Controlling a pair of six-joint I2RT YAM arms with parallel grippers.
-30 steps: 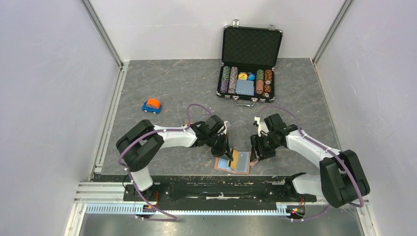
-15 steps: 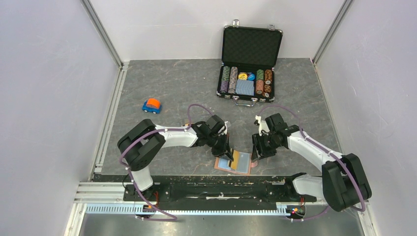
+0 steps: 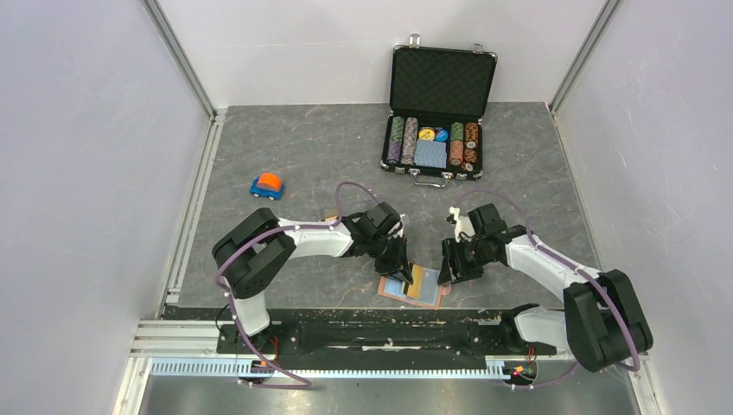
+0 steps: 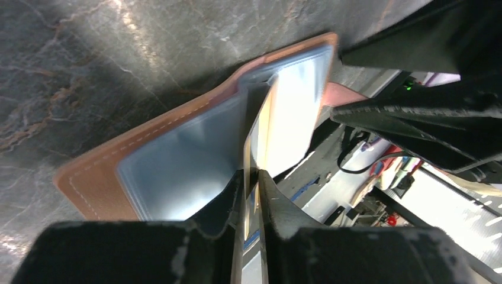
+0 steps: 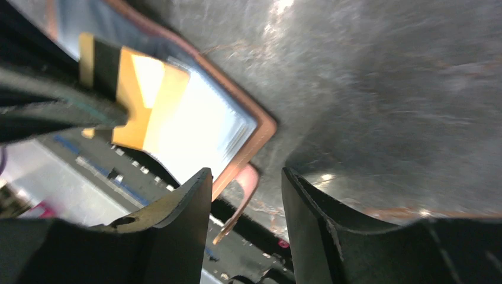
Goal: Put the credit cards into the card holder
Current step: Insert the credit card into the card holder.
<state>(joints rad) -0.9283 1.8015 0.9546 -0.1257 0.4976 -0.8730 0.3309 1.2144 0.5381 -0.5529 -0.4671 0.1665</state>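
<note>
The card holder (image 3: 406,300), tan leather with blue sleeves, lies open near the table's front edge. My left gripper (image 3: 401,266) stands over its left half. In the left wrist view the left gripper (image 4: 251,171) has its jaws nearly together round a gold credit card (image 4: 260,118). The card stands on edge with its far end down among the sleeves of the card holder (image 4: 89,177). My right gripper (image 3: 448,272) hangs at the holder's right edge. In the right wrist view the right gripper (image 5: 245,174) is open, with the snap tab (image 5: 243,195) loose between its fingers. That view also shows the credit card (image 5: 136,100).
An open black poker-chip case (image 3: 439,104) with chips and a blue deck stands at the back. A small blue and orange toy car (image 3: 267,185) sits at the left. The black front rail (image 3: 380,318) runs just in front of the holder.
My left arm has shifted slightly to the right with the card over the holder. The right gripper has stayed beside the holder's right edge.
</note>
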